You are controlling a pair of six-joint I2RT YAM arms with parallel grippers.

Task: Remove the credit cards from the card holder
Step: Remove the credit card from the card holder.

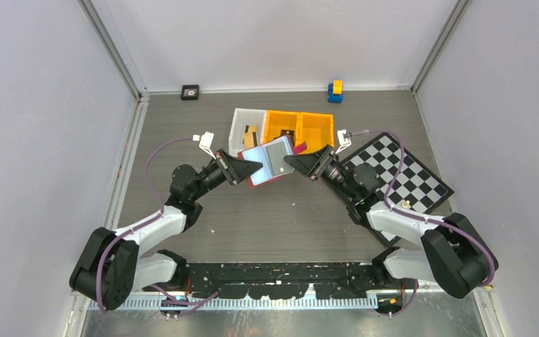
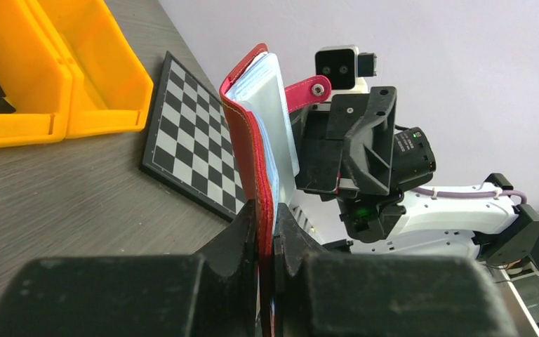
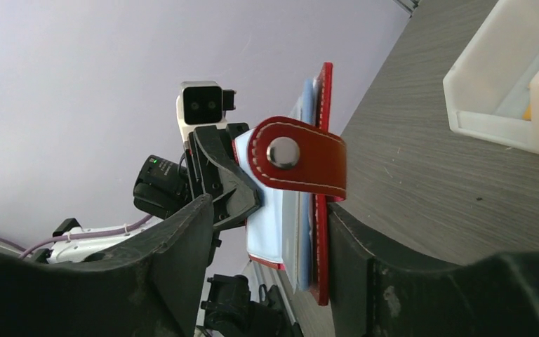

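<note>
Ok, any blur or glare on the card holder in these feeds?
Top external: even light, no glare, card holder small but sharp. Left wrist: left gripper dark and soft up close, holder crisp. Right wrist: right gripper blurred near the lens, snap tab sharp.

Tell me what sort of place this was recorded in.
Probably a lab robot test cell: plain grey walls box in the table, a left arm and right arm sit at its near edge, with yellow bins and a chequered board as props.

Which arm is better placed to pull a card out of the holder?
Probably right. The left end effector is clamped on the card holder, holding it up; the right end effector stands open around its far end.
</note>
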